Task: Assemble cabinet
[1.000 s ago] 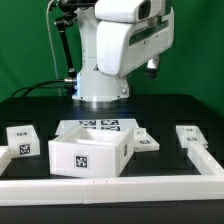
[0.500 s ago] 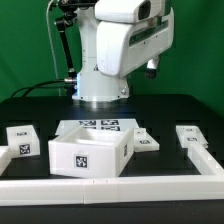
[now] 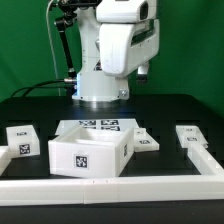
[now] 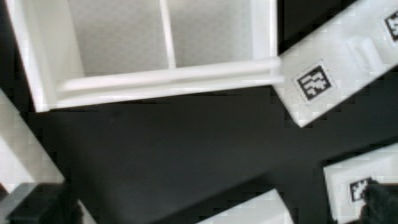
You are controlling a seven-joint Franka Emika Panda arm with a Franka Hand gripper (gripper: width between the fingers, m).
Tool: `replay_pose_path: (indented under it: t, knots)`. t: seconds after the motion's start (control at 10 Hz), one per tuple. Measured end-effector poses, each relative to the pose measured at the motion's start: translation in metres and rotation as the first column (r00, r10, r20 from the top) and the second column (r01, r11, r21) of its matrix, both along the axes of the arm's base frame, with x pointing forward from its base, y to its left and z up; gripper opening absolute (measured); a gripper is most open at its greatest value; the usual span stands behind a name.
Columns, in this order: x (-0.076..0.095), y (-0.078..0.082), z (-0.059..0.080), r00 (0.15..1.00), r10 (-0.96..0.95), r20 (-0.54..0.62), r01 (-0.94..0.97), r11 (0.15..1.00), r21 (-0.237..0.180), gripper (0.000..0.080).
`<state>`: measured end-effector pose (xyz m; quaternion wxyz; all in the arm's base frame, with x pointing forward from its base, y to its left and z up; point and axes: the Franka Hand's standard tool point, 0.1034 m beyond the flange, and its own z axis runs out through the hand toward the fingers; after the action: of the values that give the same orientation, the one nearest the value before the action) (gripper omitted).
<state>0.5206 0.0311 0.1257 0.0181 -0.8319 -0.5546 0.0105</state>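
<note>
The cabinet body, a white open-topped box with a tag on its front, stands on the black table near the front rail. The wrist view looks down into it and shows a divider inside. Loose white tagged pieces lie at the exterior view's left, beside the box and at the right. Two tagged pieces also show in the wrist view. The arm's hand hangs high above the table, far from all parts. Its fingers are only dark blurs in the wrist view; a white piece on the table shows between them.
The marker board lies flat behind the cabinet body. A white rail runs along the table's front and up the right side. The robot's base stands at the back centre, with cables at the back left.
The arm's hand has shifted a little toward the exterior view's left and turned slightly. The parts on the table have not moved.
</note>
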Motion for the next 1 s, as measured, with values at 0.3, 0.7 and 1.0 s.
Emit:
replay_pose_path:
  t: [0.3, 0.7, 1.0]
  knots:
    - [-0.010, -0.006, -0.014, 1.000, 0.006, 0.001, -0.006, 1.000, 0.002, 0.0797]
    - [-0.013, -0.009, -0.017, 1.000, 0.002, -0.006, -0.002, 1.000, 0.001, 0.0797]
    - [-0.044, -0.011, -0.044, 1.000, 0.006, 0.009, -0.006, 1.000, 0.005, 0.0797]
